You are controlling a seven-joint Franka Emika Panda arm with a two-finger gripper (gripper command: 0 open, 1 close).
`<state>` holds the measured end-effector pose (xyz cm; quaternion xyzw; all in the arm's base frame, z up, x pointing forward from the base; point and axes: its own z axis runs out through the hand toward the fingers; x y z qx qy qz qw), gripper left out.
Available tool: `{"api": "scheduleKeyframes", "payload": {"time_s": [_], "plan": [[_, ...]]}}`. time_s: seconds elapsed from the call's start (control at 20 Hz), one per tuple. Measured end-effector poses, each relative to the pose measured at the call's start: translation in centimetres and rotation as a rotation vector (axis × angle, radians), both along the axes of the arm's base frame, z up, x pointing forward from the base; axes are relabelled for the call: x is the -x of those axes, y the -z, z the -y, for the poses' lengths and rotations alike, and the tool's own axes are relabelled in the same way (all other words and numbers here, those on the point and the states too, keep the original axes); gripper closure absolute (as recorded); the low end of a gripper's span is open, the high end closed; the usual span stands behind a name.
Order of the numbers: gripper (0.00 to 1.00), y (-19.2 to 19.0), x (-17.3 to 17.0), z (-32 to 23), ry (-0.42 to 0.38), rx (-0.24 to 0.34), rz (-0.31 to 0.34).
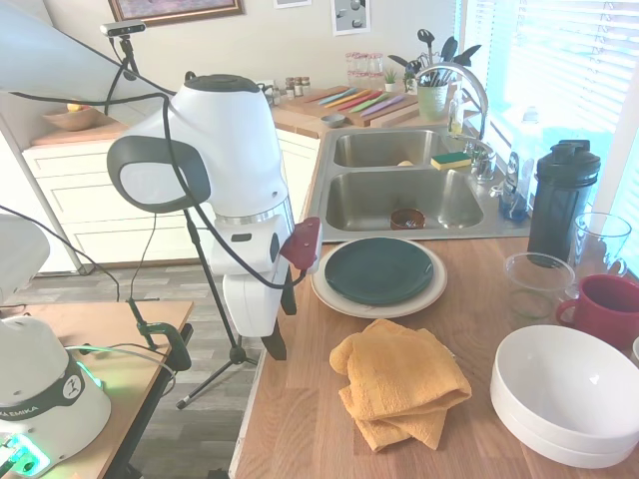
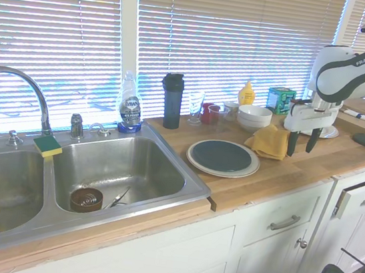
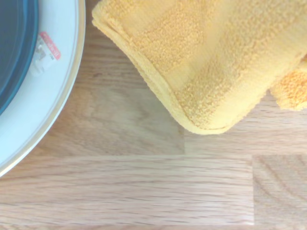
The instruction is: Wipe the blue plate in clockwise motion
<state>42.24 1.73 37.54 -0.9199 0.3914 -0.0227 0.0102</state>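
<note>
Kitchen butcher-block counter [image 1: 300,419]; blue plate [image 1: 379,269] near sink [image 2: 118,168]; gripper [image 2: 301,144] spread, empty

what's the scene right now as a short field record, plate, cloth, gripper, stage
blue plate: stacked on the cream plate, on the wooden counter by the sink
cloth: yellow, folded, lying on the counter beside the plates
gripper: open, empty, hanging above the counter near the cloth
stage: cloth not yet picked up, no wiping under way

Bright window [image 2: 235,42] backlight, blown-out glare, soft wide-angle blur.
</note>
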Motion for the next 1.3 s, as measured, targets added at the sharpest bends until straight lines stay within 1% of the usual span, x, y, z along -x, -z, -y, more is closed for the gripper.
{"api": "scheduleKeyframes", "payload": {"time_s": [0.2,0.35,0.9,1.3], "plan": [[0.00,0.0,-0.1,0.0,-0.001,0.001,-0.003],[0.00,-0.5,-0.9,0.0,0.005,0.002,0.004],[0.00,-2.7,-7.3,-0.7,0.049,-0.012,0.015],[0.00,-1.0,-10.7,1.9,0.144,-0.054,-0.015]]}}
